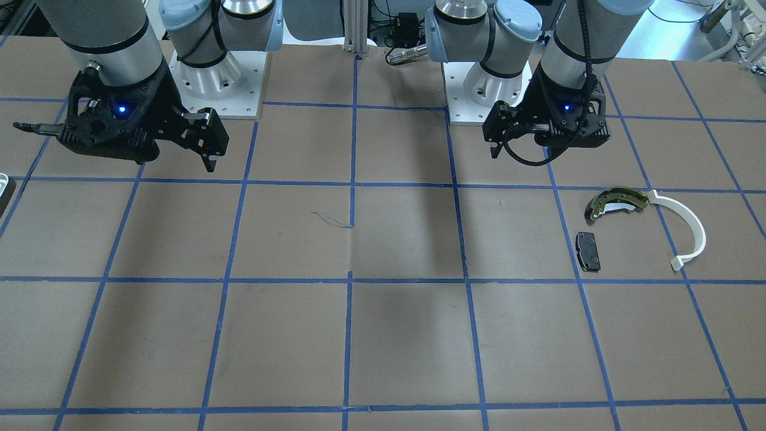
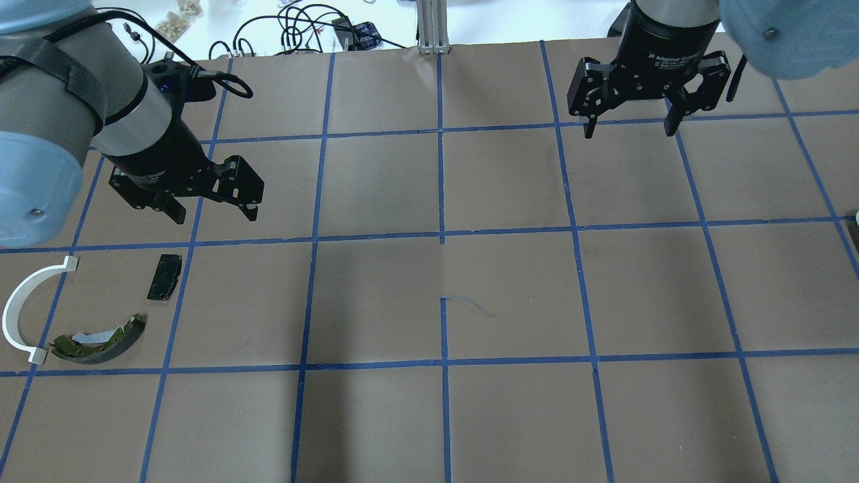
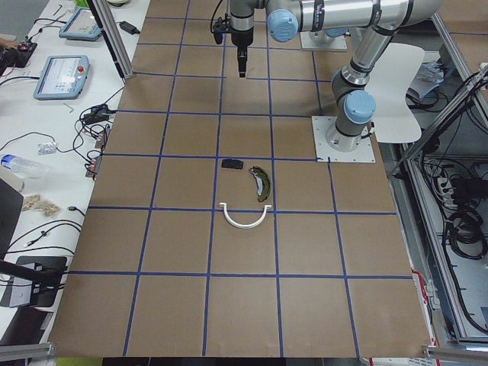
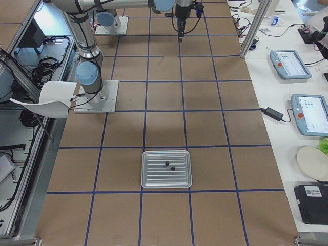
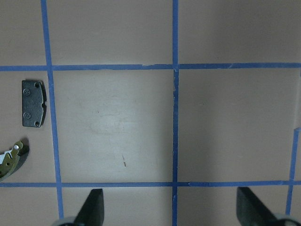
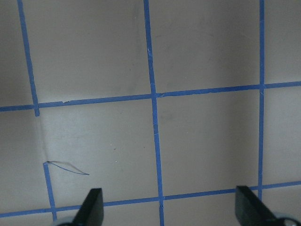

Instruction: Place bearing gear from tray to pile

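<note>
The tray (image 4: 166,183), a shallow silver ribbed pan, sits on the brown table (image 2: 510,288) at the robot's right end. Only its corner shows at the edge of the overhead and front views. Two small dark parts (image 4: 165,163) lie close together inside it, near its middle, and they are too small to tell which one is the bearing gear. The right gripper (image 2: 629,129) hangs above the table with its fingers spread and nothing between them. It is well apart from the tray, toward the far side of the table and nearer the middle than the tray is. Its wrist view shows only bare paper and blue tape lines between its two fingertips (image 6: 92,206). The pile lies at the opposite end, on the robot's left: an olive-gold brake shoe (image 2: 100,339), a white curved strip (image 2: 20,315) with one end just beside the shoe's end, and a black pad (image 2: 164,276) lying a little apart from both. The left gripper (image 2: 215,216) hovers near this pile, just beyond the black pad, jaws parted and empty. In its wrist view the pad and the tip of the shoe lie off to the left side.
</note>
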You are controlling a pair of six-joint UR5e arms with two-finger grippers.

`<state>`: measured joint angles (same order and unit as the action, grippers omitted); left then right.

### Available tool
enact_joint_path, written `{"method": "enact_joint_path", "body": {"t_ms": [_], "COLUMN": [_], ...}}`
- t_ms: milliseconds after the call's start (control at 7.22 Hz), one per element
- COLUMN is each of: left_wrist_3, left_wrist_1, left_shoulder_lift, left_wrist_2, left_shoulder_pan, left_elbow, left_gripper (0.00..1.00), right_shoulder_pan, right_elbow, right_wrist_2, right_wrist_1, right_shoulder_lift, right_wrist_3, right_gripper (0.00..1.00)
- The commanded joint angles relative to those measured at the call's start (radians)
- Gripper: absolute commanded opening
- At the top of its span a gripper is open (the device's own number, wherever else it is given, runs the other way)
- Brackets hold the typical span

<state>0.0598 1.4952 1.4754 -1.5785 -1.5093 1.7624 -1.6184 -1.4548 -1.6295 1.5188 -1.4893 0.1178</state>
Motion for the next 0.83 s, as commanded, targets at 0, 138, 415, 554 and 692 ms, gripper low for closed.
{"method": "enact_joint_path", "body": {"t_ms": [0, 138, 415, 554, 692], "left_wrist_3": [0.000, 0.000, 0.000, 0.000, 0.000], "left_wrist_1": [0.002, 0.000, -0.001, 0.000, 0.000], "left_shoulder_lift": [0.000, 0.000, 0.002, 0.002, 0.000], "left_wrist_2": [0.000, 0.000, 0.000, 0.000, 0.002], "left_shoulder_pan": [0.000, 0.000, 0.000, 0.000, 0.000], "left_elbow": [0.002, 0.002, 0.002, 0.002, 0.002], "left_gripper": [1.00, 1.00, 1.00, 1.00, 1.00], "right_shoulder_pan": [0.000, 0.000, 0.000, 0.006, 0.006], "right_elbow": [0.001, 0.001, 0.002, -0.007, -0.006], "right_wrist_2": [-0.003, -0.003, -0.004, -0.006, -0.004], "right_wrist_1": [0.000, 0.000, -0.002, -0.008, -0.005], "right_shoulder_lift": [-0.002, 0.000, 0.000, 0.000, -0.002], "right_wrist_3": [0.000, 0.000, -0.001, -0.003, -0.015], "right_gripper": [1.00, 1.00, 1.00, 1.00, 1.00]}}
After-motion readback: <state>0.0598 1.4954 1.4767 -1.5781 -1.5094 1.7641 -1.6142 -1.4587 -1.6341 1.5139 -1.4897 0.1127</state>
